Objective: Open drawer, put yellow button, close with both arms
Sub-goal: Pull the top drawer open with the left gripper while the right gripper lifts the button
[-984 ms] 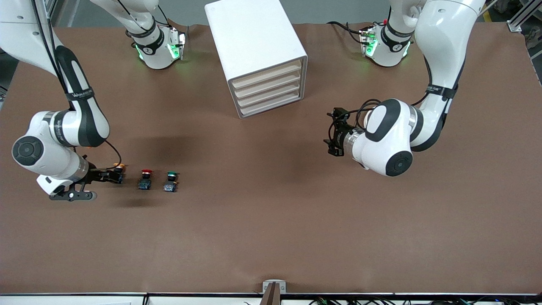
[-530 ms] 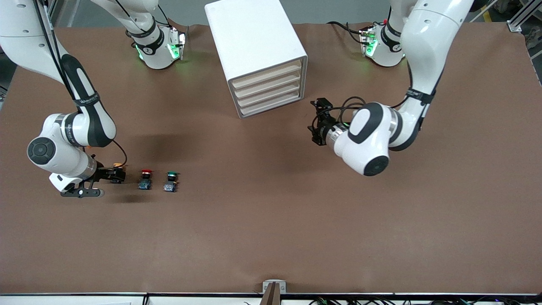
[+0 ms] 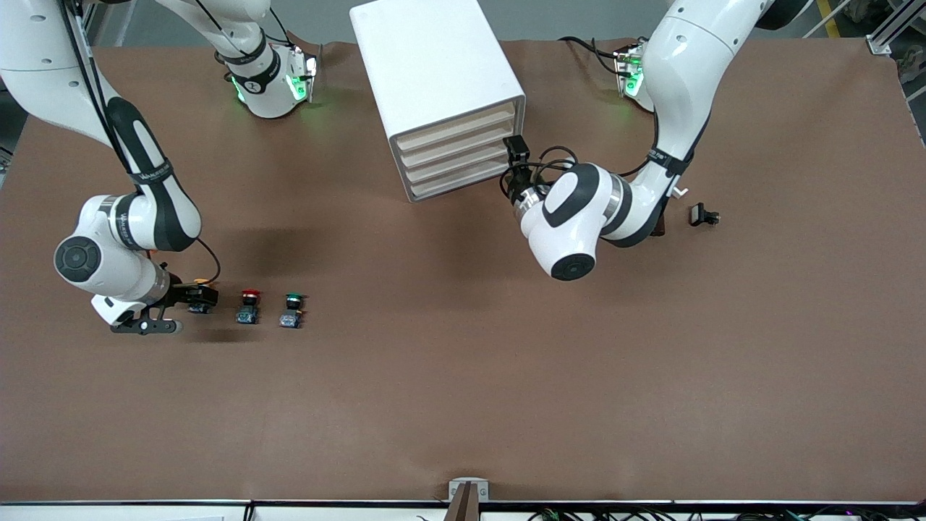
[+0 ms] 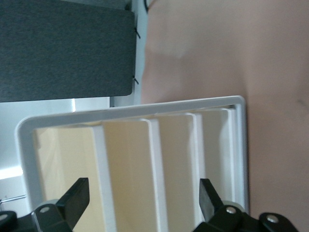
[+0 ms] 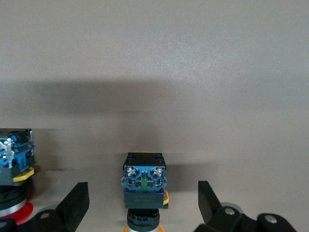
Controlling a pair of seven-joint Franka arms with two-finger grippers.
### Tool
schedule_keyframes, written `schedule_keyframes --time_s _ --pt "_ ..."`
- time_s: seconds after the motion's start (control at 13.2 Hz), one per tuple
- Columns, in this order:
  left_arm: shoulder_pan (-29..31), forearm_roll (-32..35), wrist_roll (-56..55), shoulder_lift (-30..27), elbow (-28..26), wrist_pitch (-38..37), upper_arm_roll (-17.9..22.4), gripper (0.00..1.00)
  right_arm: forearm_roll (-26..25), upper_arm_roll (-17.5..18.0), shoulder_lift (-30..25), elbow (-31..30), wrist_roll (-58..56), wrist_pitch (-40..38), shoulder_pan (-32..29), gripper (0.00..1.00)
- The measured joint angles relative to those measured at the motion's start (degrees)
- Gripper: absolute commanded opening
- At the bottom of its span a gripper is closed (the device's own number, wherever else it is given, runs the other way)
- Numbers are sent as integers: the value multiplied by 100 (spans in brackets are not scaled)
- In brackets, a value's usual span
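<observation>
The white cabinet (image 3: 434, 65) stands at the middle, near the arms' bases; its four drawers are all shut. The drawer (image 3: 456, 126) is the uppermost and also shows in the left wrist view (image 4: 67, 164). My left gripper (image 3: 511, 170) is open and empty, just in front of the drawer fronts (image 4: 143, 195). The yellow button (image 3: 202, 295) lies on the table at the right arm's end. My right gripper (image 3: 194, 297) is open with a finger on either side of the yellow button (image 5: 144, 186), low at the table.
A red-capped button (image 3: 249, 306) and a green-capped button (image 3: 292, 310) lie in a row beside the yellow one, toward the table's middle; the red one shows in the right wrist view (image 5: 14, 169). A small black object (image 3: 703, 215) lies by the left arm.
My left arm has swung toward the cabinet, bringing its gripper up to the drawer fronts and uncovering the small black object. My right gripper has edged closer around the yellow button.
</observation>
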Motion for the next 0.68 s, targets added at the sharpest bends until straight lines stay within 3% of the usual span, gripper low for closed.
schedule_keyframes --time_s 0.23,0.45,0.53,0.68 --pt "-72 -239 -106 51 0 -29 0 75 0 0 96 -1 0 41 -1 96" --pt "-181 -482 -107 132 0 -39 -1 71 0 0 122 -1 0 56 -8 71" --pt "-245 -554 -107 151 1 -41 -1 62 0 0 125 -1 0 44 -26 61" --pt "-406 -617 -107 182 1 -41 -2 59 0 -1 131 -1 0 20 -94 48"
